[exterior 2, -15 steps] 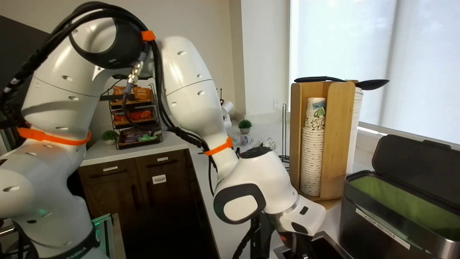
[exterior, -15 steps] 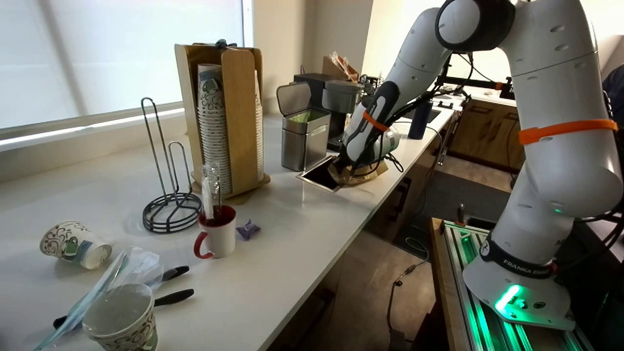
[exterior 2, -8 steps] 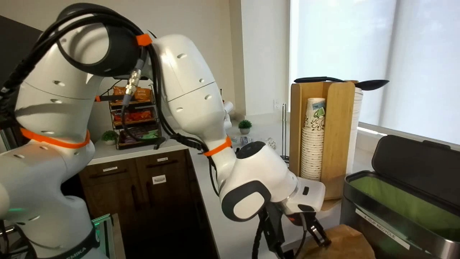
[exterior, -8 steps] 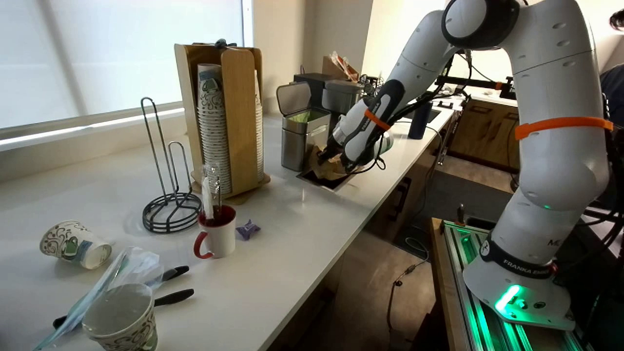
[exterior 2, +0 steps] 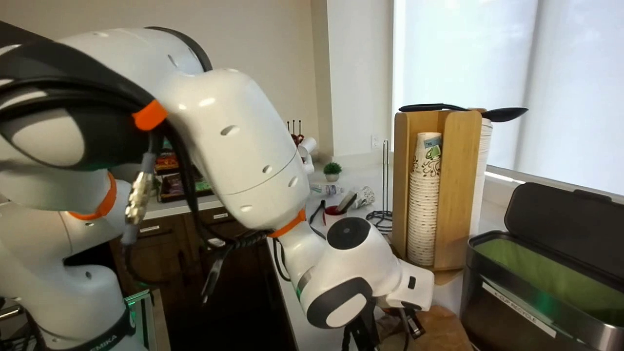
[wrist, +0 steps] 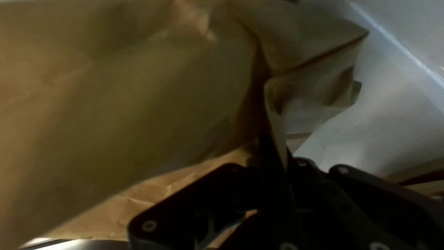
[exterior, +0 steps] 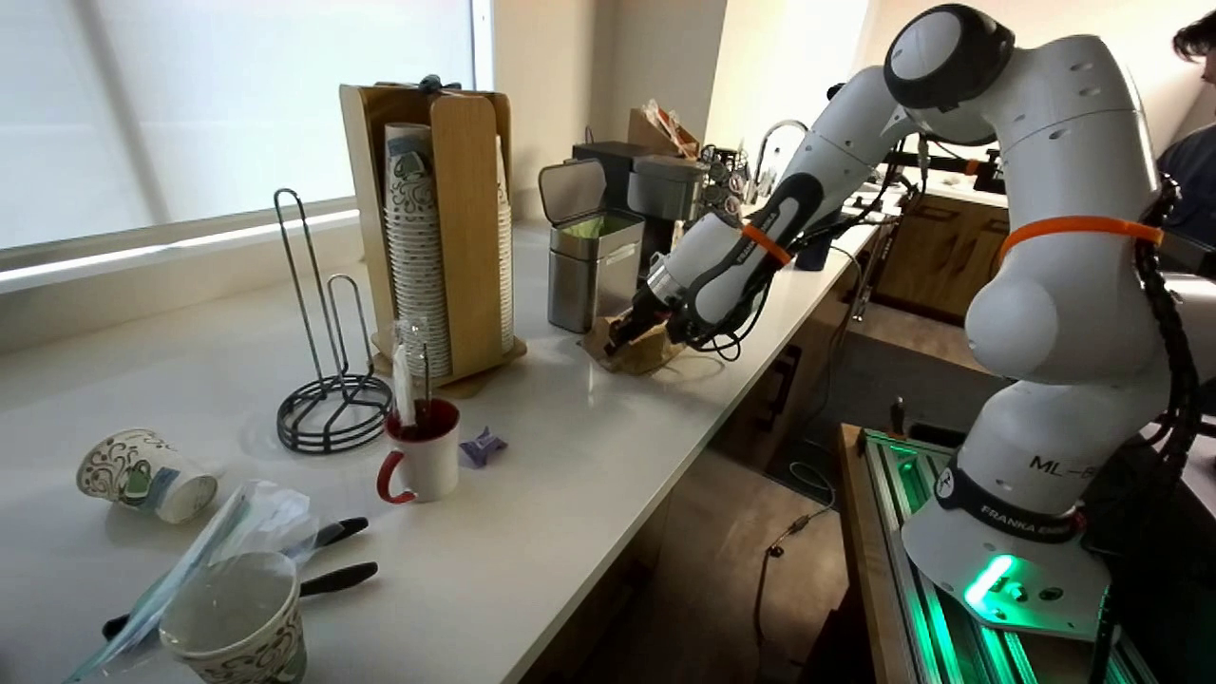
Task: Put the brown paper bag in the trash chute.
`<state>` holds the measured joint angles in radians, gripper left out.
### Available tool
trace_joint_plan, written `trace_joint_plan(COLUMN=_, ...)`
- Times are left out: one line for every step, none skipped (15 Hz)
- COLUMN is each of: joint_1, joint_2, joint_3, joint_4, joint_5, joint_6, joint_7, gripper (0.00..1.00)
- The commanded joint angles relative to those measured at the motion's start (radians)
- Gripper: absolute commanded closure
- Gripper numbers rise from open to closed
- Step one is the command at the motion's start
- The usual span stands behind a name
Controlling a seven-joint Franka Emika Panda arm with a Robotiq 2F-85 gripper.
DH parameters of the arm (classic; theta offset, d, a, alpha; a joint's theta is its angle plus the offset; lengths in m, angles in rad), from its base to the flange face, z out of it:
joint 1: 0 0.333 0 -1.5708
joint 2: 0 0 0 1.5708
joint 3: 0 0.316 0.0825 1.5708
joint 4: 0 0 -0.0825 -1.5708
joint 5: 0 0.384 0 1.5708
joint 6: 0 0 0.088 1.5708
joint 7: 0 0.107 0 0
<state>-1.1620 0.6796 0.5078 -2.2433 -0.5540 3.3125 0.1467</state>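
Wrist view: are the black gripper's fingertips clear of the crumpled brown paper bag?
No, the black gripper pinches an edge of the crumpled brown paper bag between its closed jaws.

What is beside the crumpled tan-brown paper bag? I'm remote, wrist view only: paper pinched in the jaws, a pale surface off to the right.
Observer: In both exterior views, a rectangular silver-grey metal bin with its lid wide open stands beside the crumpled tan-brown paper bag. Whether they touch, I can't tell.

Operator: OK. Anyone around?

Observer: Yes. In an exterior view, a dark-haired person in a dark top, partly cut off by the frame edge, shows behind the white jointed robot arm.
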Motion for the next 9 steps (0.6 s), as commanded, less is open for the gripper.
trace_joint_plan(joint_1=-0.145, joint_2=0.113, joint_3=0.084, joint_4=0.06, joint_5=-0.064, joint_6=-0.071, joint_7=-0.072, gripper=1.0)
trace_joint_plan(joint_1=-0.18, joint_2=0.129, joint_3=0.101, joint_4=0.066, joint_5=-0.066, joint_6=-0.081, joint_7=-0.083, gripper=1.0)
trace_joint_plan(joint_1=-0.197, joint_2=0.147, joint_3=0.105, joint_4=0.078, joint_5=-0.062, joint_6=-0.088, joint_7=-0.095, gripper=1.0)
trace_joint_plan(joint_1=-0.218, joint_2=0.16, joint_3=0.115, joint_4=0.087, joint_5=-0.057, joint_6=-0.107, joint_7=-0.104, gripper=1.0)
trace_joint_plan(joint_1=-0.23, joint_2=0.176, joint_3=0.121, joint_4=0.101, joint_5=-0.049, joint_6=-0.125, joint_7=-0.111, gripper=1.0)
trace_joint_plan(joint_1=-0.241, joint_2=0.197, joint_3=0.133, joint_4=0.116, joint_5=-0.042, joint_6=-0.14, joint_7=-0.116, gripper=1.0)
trace_joint_plan(joint_1=-0.252, joint_2=0.202, joint_3=0.142, joint_4=0.121, joint_5=-0.032, joint_6=-0.163, joint_7=-0.114, gripper=1.0)
trace_joint_plan(joint_1=-0.253, joint_2=0.216, joint_3=0.144, joint_4=0.144, joint_5=-0.016, joint_6=-0.188, joint_7=-0.102, gripper=1.0)
trace_joint_plan(joint_1=-0.251, joint_2=0.215, joint_3=0.139, joint_4=0.157, joint_5=0.003, joint_6=-0.211, joint_7=-0.085, gripper=0.74)
